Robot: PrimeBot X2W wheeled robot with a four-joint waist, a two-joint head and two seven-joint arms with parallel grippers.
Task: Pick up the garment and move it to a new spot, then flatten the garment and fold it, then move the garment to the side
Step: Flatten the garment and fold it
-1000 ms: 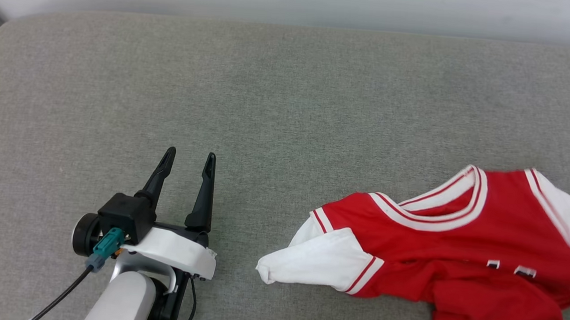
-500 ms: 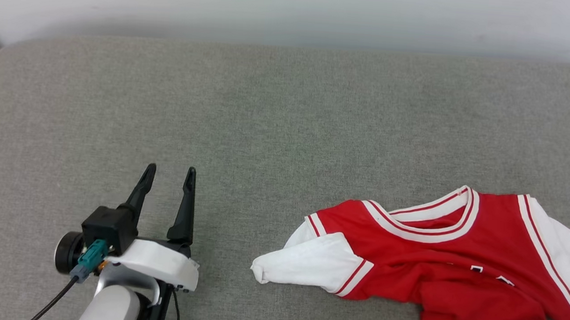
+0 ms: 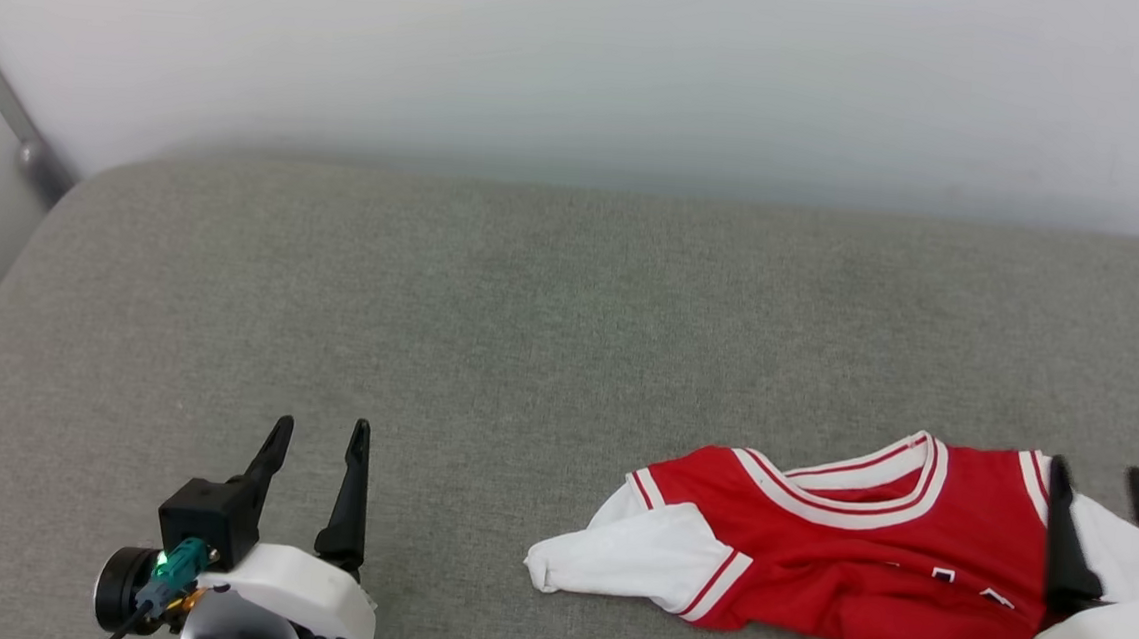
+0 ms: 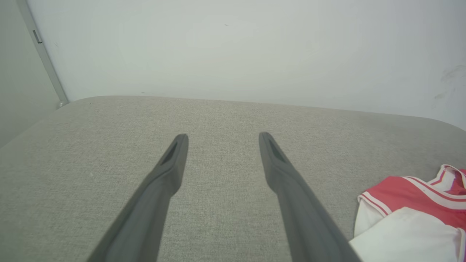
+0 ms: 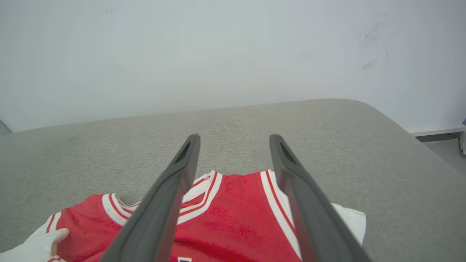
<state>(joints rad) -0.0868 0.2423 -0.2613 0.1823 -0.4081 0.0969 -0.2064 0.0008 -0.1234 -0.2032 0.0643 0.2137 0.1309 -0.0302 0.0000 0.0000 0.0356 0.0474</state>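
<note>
Garment [image 3: 814, 547]: red jersey shirt with white sleeves and a striped collar [image 3: 849, 484].
Location: right near part of the grey cushion [image 3: 530, 307], resting on it, held by nothing.
Condition: rumpled. The collar lies toward the far side and one white sleeve [image 3: 613, 558] is thrown out to the left. The lower body is bunched and runs off the near edge of the head view. The chest lettering is mostly lost in a fold.

Left gripper [image 3: 322, 424]: near left, well apart from the garment. Its fingers are spread with nothing between them, and they point toward the far wall [image 3: 588, 60].

Right gripper [image 3: 1096, 470]: near right, over the garment's right shoulder and second white sleeve [image 3: 1105, 542]. Its fingers are spread wide and no cloth is pinched. The tips are above the fabric, not touching it.

Step in hand, as judged: the shirt lies free on the cushion with both claws apart, so the flattening looks like the work now due. Nothing is flat or folded yet.

Next move, as judged: a grip at each side. The right claw would close on the shoulder or sleeve beneath it, and the left claw would travel right to the outflung sleeve. The two would then draw apart to pull the creases out. The bunched lower body needs a separate tug toward the near side.

Caution: closing on a doubled layer would drag the fold along instead of opening it.
</note>
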